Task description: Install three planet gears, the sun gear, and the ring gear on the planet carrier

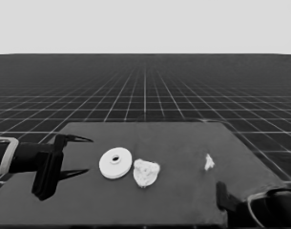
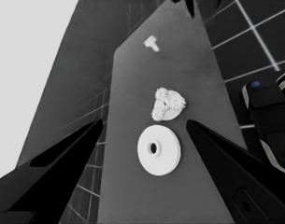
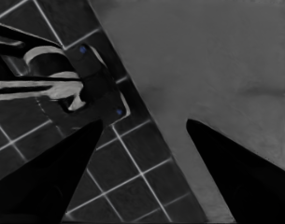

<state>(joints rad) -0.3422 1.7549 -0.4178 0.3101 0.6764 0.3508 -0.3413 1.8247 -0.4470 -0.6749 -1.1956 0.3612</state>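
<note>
Table (image 1: 183, 200): dark slab, both arms parked at its ends, nothing held.

Left gripper (image 1: 80, 155): waits over the left end, fingers spread wide with nothing between them. In the left wrist view its two wedges frame the parts farther along the table without touching them.

Right gripper (image 3: 142, 154): low at the near right corner, looking past the table edge at the floor grid. Fingers apart, nothing between them.

Larger round part (image 1: 116, 163): the ring gear, flat on the table left of the middle, small central hole showing. It sits alone, not yet on top of anything.

Smaller round part (image 1: 146, 172): the planet carrier, just beside the larger one, on the side toward the right end. Gears (image 2: 167, 103) are seated on it in a cluster, toothed edges visible; the exact count cannot be told.

Thin white piece (image 1: 209, 162): alone, well apart, toward the right end.

Judgement: no loose gears lie elsewhere on the table, so gear seating looks done. The step in hand is the ring gear. Next move calls for a gripper, likely the left as the nearer, to grasp the larger round part, lift it, centre it over the gear cluster and lower it level so the teeth mesh.
</note>
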